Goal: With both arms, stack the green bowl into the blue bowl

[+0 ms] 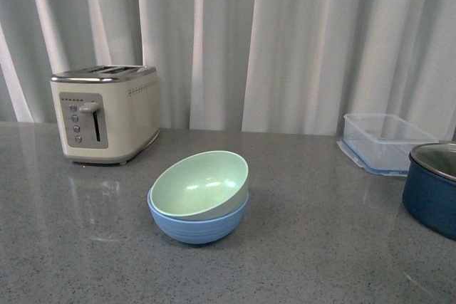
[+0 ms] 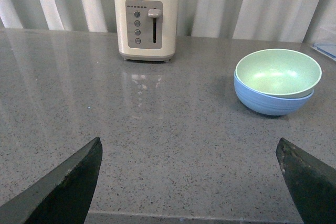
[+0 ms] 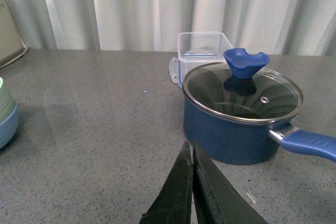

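The green bowl [image 1: 200, 184] sits tilted inside the blue bowl [image 1: 199, 224] on the grey counter, in the middle of the front view. Both also show in the left wrist view, green bowl [image 2: 277, 72] in blue bowl [image 2: 270, 102], far from my left gripper [image 2: 189, 153], which is open and empty with its fingers [image 2: 68, 182] wide apart over bare counter. My right gripper [image 3: 190, 148] is shut and empty, near the navy pot. The stacked bowls show only as a sliver at the edge of the right wrist view [image 3: 6, 114]. Neither arm shows in the front view.
A cream toaster [image 1: 105, 113] stands at the back left. A clear plastic container [image 1: 385, 140] stands at the back right. A dark navy pot [image 1: 434, 186] with glass lid and blue handle [image 3: 310, 144] is at the right edge.
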`<act>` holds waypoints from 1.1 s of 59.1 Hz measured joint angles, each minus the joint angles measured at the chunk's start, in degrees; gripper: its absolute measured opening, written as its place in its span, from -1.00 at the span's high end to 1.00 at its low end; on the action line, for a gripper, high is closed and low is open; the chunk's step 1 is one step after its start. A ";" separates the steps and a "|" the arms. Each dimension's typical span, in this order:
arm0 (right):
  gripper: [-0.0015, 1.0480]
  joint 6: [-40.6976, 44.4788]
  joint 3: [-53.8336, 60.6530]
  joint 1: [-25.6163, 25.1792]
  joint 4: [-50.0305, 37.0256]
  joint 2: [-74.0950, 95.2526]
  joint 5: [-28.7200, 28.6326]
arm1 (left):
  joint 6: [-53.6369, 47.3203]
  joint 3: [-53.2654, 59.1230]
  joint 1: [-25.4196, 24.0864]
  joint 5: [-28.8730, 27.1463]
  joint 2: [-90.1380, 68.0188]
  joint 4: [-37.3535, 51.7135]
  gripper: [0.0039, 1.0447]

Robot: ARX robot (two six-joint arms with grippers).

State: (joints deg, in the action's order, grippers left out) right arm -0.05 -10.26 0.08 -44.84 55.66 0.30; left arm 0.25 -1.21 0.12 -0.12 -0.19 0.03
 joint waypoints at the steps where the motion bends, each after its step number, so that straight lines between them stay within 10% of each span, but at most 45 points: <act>1: 0.98 -0.02 0.44 0.02 0.24 -0.70 -0.02 | 0.00 0.00 0.00 -0.02 0.02 0.00 -0.87; 65: 0.98 0.00 9.99 0.00 26.03 -36.98 -0.20 | 0.00 0.00 0.00 0.00 0.00 -0.02 -0.87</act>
State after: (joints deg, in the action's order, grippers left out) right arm -0.05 -0.27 0.08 -18.81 18.68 0.10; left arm 0.25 -1.21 0.12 -0.12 -0.19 0.01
